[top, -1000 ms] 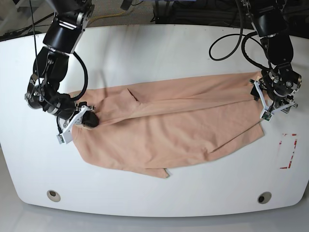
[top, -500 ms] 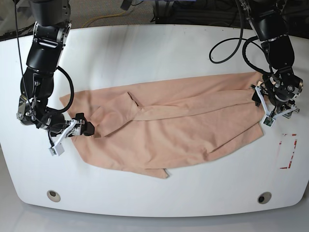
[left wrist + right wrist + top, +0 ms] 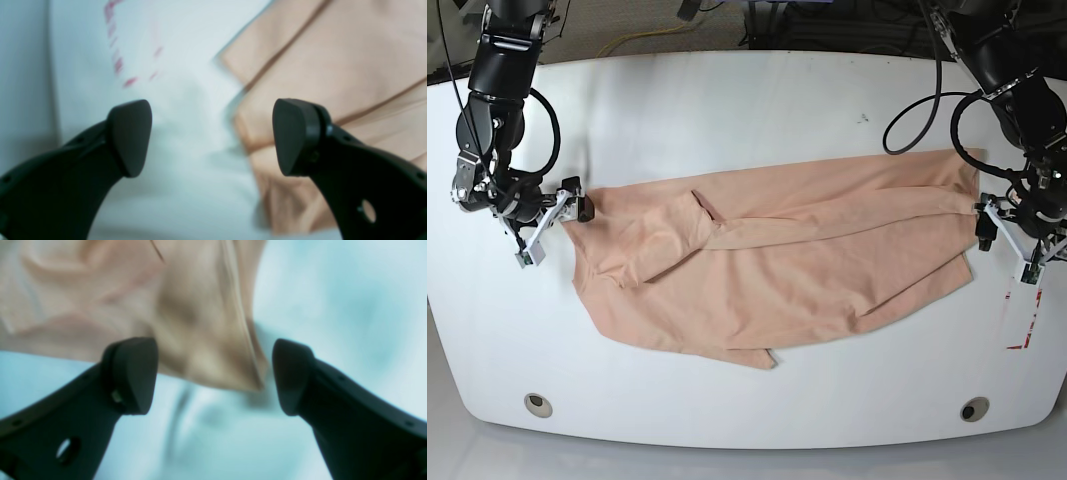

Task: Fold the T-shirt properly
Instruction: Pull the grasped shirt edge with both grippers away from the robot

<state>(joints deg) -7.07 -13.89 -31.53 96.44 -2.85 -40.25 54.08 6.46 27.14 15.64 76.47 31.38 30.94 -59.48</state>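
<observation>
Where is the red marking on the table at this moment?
In the base view the red marking lies on the white table at the right edge, just below the left gripper and right of the T-shirt.

T-shirt blurred, red marks smeared

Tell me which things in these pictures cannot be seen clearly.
- T-shirt, base view: the layers under the fold are hidden by the top layer.
- T-shirt edge, right wrist view: blurred, too close.
- Red marks, left wrist view: blurred, cut off by the top edge.
</observation>
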